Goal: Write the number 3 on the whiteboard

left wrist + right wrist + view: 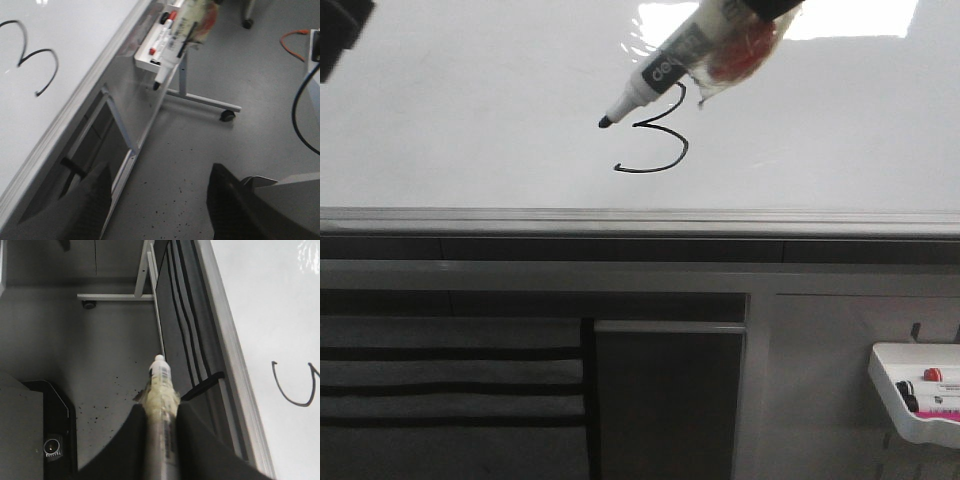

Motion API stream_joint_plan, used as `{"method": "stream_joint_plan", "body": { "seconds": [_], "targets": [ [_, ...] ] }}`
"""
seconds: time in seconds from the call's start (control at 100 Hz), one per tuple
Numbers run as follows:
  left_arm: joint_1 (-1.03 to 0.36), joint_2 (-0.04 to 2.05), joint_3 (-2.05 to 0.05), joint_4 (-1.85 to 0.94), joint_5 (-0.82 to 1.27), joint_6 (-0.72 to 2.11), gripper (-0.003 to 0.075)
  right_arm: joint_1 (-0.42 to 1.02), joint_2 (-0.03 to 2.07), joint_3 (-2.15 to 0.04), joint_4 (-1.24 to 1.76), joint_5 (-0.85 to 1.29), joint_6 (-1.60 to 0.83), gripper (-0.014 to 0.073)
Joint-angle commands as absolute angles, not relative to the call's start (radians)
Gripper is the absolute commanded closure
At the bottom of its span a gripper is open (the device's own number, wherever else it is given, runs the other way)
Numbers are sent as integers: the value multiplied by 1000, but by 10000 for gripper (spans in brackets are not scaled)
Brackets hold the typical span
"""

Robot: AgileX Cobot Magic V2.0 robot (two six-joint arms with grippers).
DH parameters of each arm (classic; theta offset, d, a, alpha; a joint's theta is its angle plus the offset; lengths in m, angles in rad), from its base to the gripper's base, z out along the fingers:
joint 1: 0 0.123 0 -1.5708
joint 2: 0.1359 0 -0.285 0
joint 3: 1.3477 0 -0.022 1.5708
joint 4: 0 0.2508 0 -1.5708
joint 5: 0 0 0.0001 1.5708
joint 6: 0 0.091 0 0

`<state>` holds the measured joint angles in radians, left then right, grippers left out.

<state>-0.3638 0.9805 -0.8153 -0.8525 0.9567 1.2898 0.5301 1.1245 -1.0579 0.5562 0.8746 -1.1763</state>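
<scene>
Gripping a black-tipped marker [660, 72], the right fingers [161, 440] hold its tip in the air, well away from the number 3 [658, 140] at the whiteboard [470, 110] centre; the left fingers [155, 205] are apart.

A lab or office workspace: a wheeled whiteboard [470, 110] on a metal stand, its caster [227, 115] on speckled grey floor [200, 150], a marker tray [910, 395] at 4 o'clock, and loose cables [300, 115] nearby.
</scene>
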Motion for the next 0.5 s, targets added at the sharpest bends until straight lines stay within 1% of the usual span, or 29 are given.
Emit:
{"method": "stream_joint_plan", "body": {
  "seconds": [0.0,0.21,0.49],
  "targets": [
    [-442,1028,-877,-899,921,1311,323,530,1101,-1080,595,844,-1238,573],
    [-592,1169,-944,-856,789,1313,323,530,1101,-1080,610,838,-1277,573],
    [-667,1322,-1046,-853,713,1314,323,530,1101,-1080,610,829,-1277,573]
  ]
}}
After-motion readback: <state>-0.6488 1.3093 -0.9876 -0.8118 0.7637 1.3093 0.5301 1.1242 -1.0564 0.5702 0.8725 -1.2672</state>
